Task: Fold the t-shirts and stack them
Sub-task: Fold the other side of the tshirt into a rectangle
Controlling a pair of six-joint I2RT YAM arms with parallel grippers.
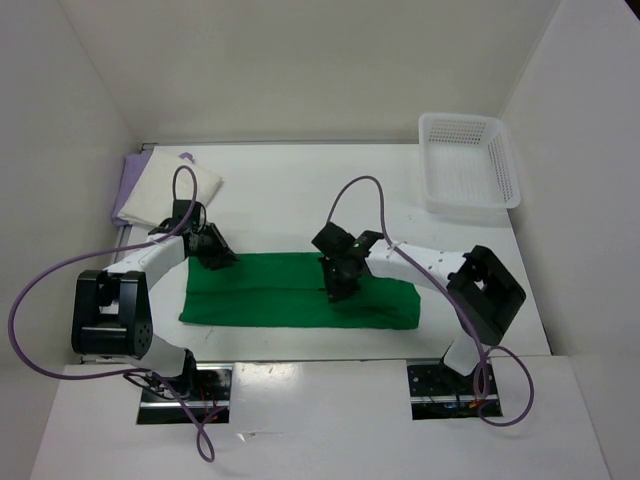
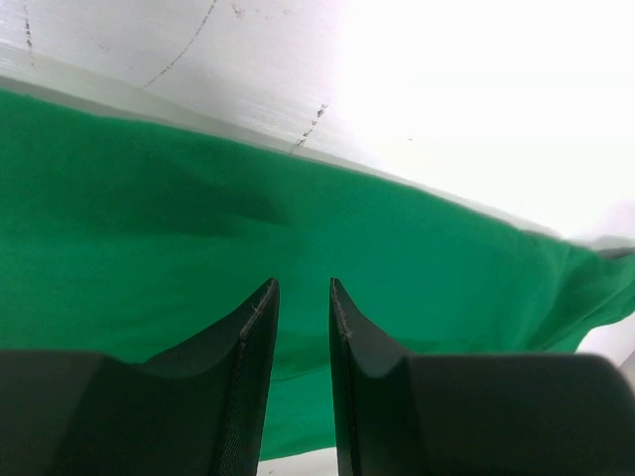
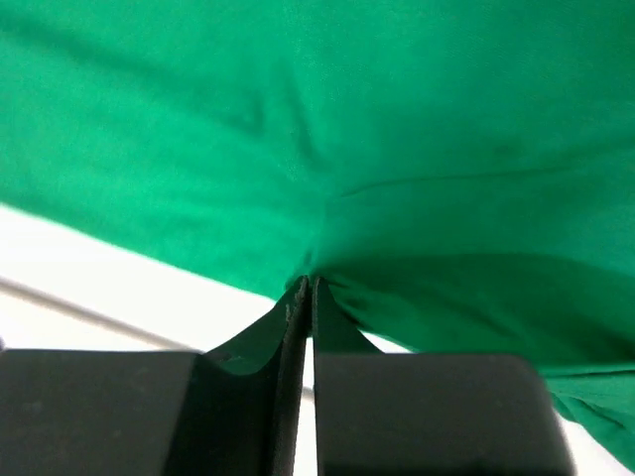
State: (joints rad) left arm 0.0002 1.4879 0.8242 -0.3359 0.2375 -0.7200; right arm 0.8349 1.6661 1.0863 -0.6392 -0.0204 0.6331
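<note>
The flat white table (image 1: 300, 190) has smooth walls on three sides, and much of its surface between the cloth and the far wall is bare. On the near half lies the bright green soft cloth t-shirt (image 1: 270, 290), folded to a long band; its long axis runs left to right, parallel with the near edge, and a fold line goes along its middle. Its left end is quite straight and its right end is a little rounded and wrinkled. The white plastic mesh basket (image 1: 470, 203), a rectangle with holes in its walls, stands in the far right corner, well apart from the green shirt. In the far left corner lies the off-white folded cloth shirt (image 1: 175, 190), on top of the lavender purple shirt (image 1: 127, 185) - of this one only a strip on the left side shows. The left gripper (image 1: 215, 250) is at the far left corner of the green band; in its wrist view the two black fingers (image 2: 248, 347) stand a small gap apart above the green cloth (image 2: 149, 218), and I see nothing between them. The right gripper (image 1: 338, 285) is over the band, right of its centre; its fingers (image 3: 293, 327) are closed together and pinch the green cloth (image 3: 397, 119) - creases spread out from the tips.
</note>
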